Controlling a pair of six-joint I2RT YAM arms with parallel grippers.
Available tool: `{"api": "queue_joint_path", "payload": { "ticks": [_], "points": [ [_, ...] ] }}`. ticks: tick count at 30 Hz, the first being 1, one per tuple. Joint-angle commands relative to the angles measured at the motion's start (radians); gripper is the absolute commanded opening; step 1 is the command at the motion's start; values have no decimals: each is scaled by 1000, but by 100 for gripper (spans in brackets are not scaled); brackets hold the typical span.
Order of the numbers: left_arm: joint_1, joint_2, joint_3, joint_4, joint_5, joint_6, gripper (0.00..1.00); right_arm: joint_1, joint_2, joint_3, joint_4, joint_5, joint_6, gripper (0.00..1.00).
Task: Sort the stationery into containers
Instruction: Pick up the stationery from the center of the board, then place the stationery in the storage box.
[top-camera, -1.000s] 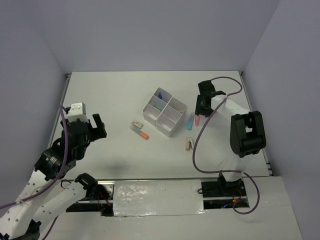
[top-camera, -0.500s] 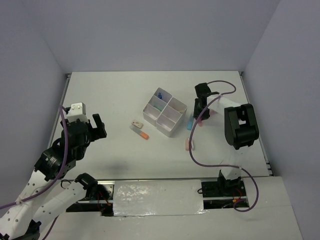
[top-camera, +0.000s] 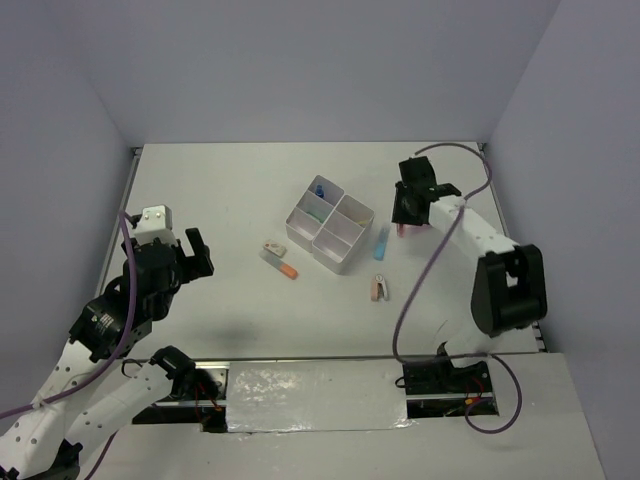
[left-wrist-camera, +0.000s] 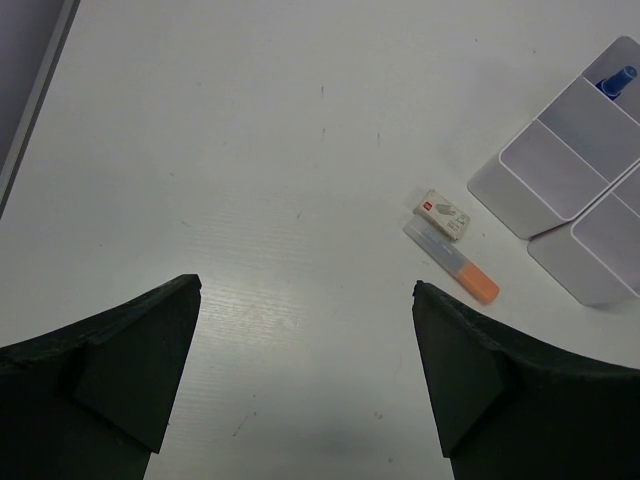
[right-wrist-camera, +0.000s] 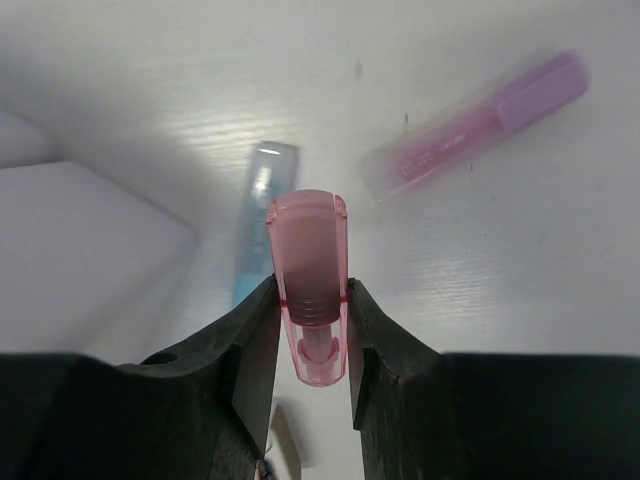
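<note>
My right gripper (right-wrist-camera: 310, 300) is shut on a translucent pink highlighter (right-wrist-camera: 308, 250) that stands up between its fingers, lifted off the table. Under it lie a blue highlighter (right-wrist-camera: 260, 215) and a blurred purple-pink highlighter (right-wrist-camera: 480, 125). From above, the right gripper (top-camera: 408, 205) hangs right of the white six-compartment box (top-camera: 330, 224), with the blue highlighter (top-camera: 381, 241) between them. A blue-capped tube (top-camera: 320, 189) and a green item (top-camera: 315, 210) sit in the box's far compartments. My left gripper (top-camera: 195, 252) is open and holds nothing, well left of the box.
An eraser (left-wrist-camera: 443, 215) and an orange highlighter (left-wrist-camera: 455, 262) lie left of the box (left-wrist-camera: 560, 180), ahead of the left gripper (left-wrist-camera: 307, 285). A pink mini stapler (top-camera: 380, 289) sits nearer the arms. The right arm's cable (top-camera: 420, 270) loops over the table.
The right gripper's jaws have closed on the pink highlighter beside the blue one and lifted it. The right arm's elbow has swung outward. The left arm has not moved.
</note>
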Motion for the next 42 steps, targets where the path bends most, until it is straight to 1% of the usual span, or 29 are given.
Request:
{"api": "queue_joint_path", "payload": {
  "ticks": [1,2,3,4,5,6,8,9,11,12,15,18,19,23,26,28,29,30,32,33,36,37,40,41,42],
  "points": [
    [7,-3,-3,46,7,13,99,96,-217,59,13,61,-43,0],
    [9,-4,-3,48,3,12,99,149,-234,81,39,66,-67,0],
    [9,-3,-3,48,3,10,99,174,-248,90,57,25,-93,0],
    [9,-6,-3,48,3,9,99,202,-256,99,77,-14,-157,0],
    [10,-4,-3,46,3,7,99,234,-247,134,85,-47,-189,0],
    [10,-4,-3,46,0,6,99,292,-229,162,70,-67,-218,1],
    [10,0,-3,43,-4,3,99,347,-160,241,50,-92,-301,2],
    [10,0,-1,43,-6,1,99,398,-102,268,42,-95,-359,3],
    [10,5,-3,43,-6,3,99,433,-35,349,33,-68,-396,4],
    [12,6,-3,43,-6,3,99,453,32,381,22,-43,-419,4],
    [12,14,-1,43,-4,6,99,470,139,489,24,-29,-467,5],
    [12,13,-3,45,-3,7,99,478,210,532,33,4,-510,8],
    [12,13,-3,46,0,9,99,476,227,565,28,9,-515,9],
    [12,16,-3,48,2,13,99,478,290,612,-4,17,-536,12],
    [13,16,-3,51,5,15,99,477,312,595,1,34,-539,20],
    [13,16,-3,52,8,18,99,478,313,573,10,31,-541,29],
    [15,16,-3,52,10,18,99,480,307,567,15,31,-536,42],
    [15,17,-3,54,11,18,99,480,302,560,18,31,-535,46],
    [16,23,-3,54,13,19,99,480,283,543,25,26,-533,51],
    [16,25,-3,54,14,19,99,480,275,540,24,24,-532,56],
    [19,26,-3,55,19,21,99,487,237,544,15,9,-524,60],
    [21,29,-3,55,19,21,99,489,224,547,12,-3,-522,71],
    [23,29,-3,54,17,19,99,490,168,552,-11,8,-495,72],
    [23,31,-3,54,17,19,99,489,117,543,-8,36,-477,72],
    [23,32,-3,52,16,19,99,484,85,526,-2,55,-419,73]
  ]
}}
